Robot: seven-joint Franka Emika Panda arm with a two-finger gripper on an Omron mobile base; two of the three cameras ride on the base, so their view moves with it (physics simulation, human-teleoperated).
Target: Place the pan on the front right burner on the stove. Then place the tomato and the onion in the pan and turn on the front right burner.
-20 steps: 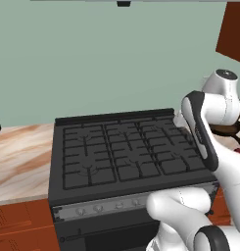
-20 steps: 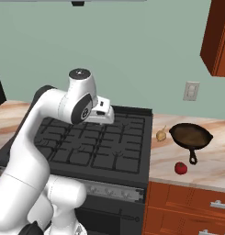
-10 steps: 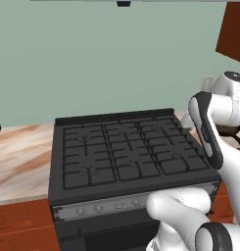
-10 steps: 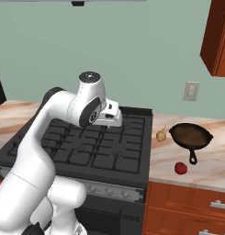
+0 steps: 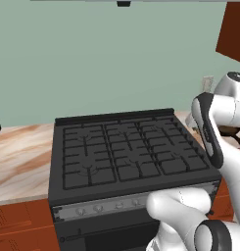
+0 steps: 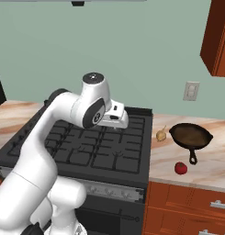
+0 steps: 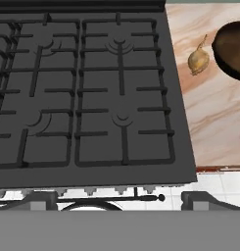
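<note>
my gripper [image 6: 117, 123] is released, holding nothing, above the stove [image 6: 86, 151]; reaching for the pan [image 6: 191, 136], i risk nudging the onion [image 6: 161, 135] beside it.

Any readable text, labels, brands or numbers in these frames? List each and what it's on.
None readable.
Silver front strip of small knobs on the wide black gas stove: no markings can be made out; too small to tell.
Round dark brown pan, tan-yellow onion, glossy red tomato, white wall outlet: no text or signs.
</note>
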